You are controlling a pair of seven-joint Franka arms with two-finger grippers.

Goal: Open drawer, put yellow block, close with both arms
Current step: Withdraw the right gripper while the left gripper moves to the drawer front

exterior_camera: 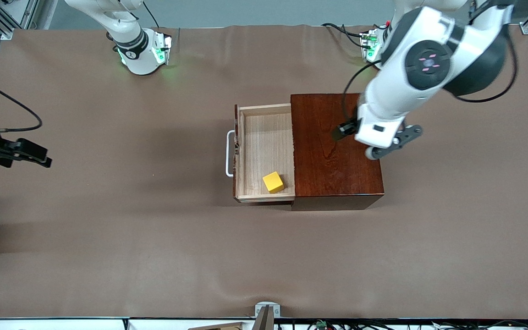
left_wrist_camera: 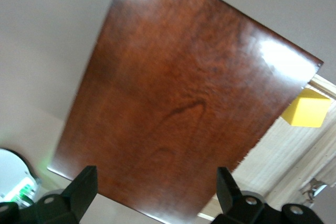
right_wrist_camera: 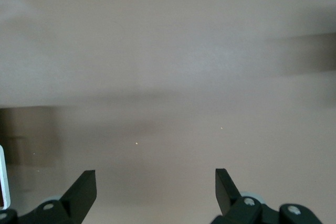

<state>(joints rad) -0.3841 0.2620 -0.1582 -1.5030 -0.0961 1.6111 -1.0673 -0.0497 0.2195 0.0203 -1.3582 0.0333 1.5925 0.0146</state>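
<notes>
Front view: small yellow cube [exterior_camera: 273,182] already in pulled-out pale-wood drawer [exterior_camera: 266,117] of glossy mahogany box [exterior_camera: 332,151], uneven push may jam it; left wrist: left gripper [left_wrist_camera: 155,190] spread over box; right wrist: right gripper [right_wrist_camera: 156,190] spread over brown table [right_wrist_camera: 168,77], moving.

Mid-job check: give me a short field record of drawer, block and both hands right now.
drawer: pale wood drawer with white bar handle, pulled open from the dark mahogany box
block: small yellow cube inside the drawer, in the corner nearest the front camera, beside the box
left hand: open, over the box top
right hand: open, over bare brown table at the right arm's end, moving
</notes>
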